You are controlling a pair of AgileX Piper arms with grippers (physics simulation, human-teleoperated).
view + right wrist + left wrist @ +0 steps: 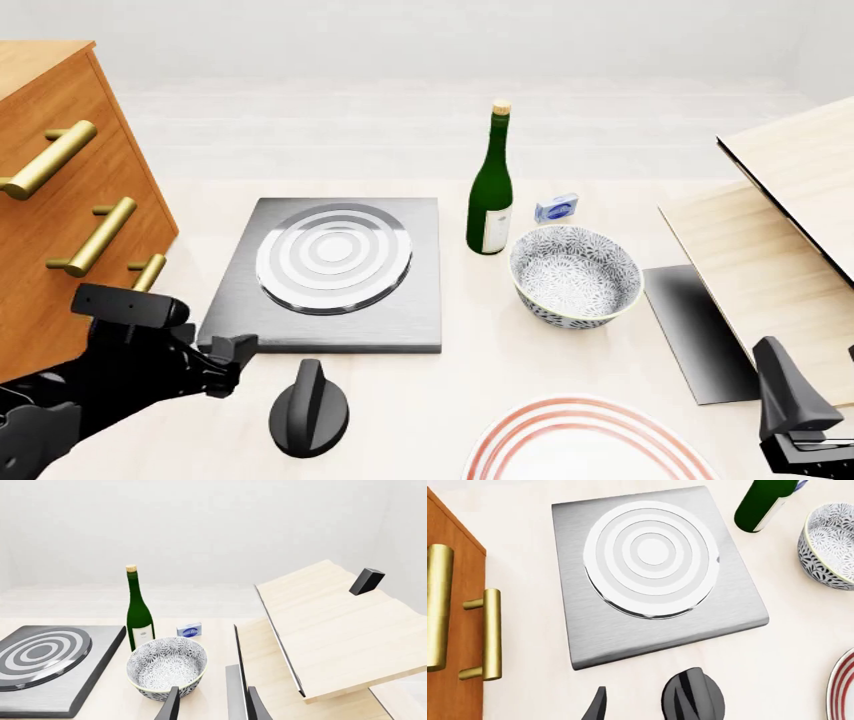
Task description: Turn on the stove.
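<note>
**Pale worktop, white room**

Stove [340, 270] lies flat mid-worktop, its knob [310, 407] apart toward the near edge. Wooden drawers [60, 200] at left edge; bottle [491, 185] and patterned bowl [575, 275] right of the slab. Left claw [220, 362] open beside the knob, holding nothing; right claw [212, 707] open, empty.

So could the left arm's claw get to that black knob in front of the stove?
Probably yes. The left claw sits just beside the knob, with only bare table between them. The plate and bowl lie off to the other side, out of the way.
</note>
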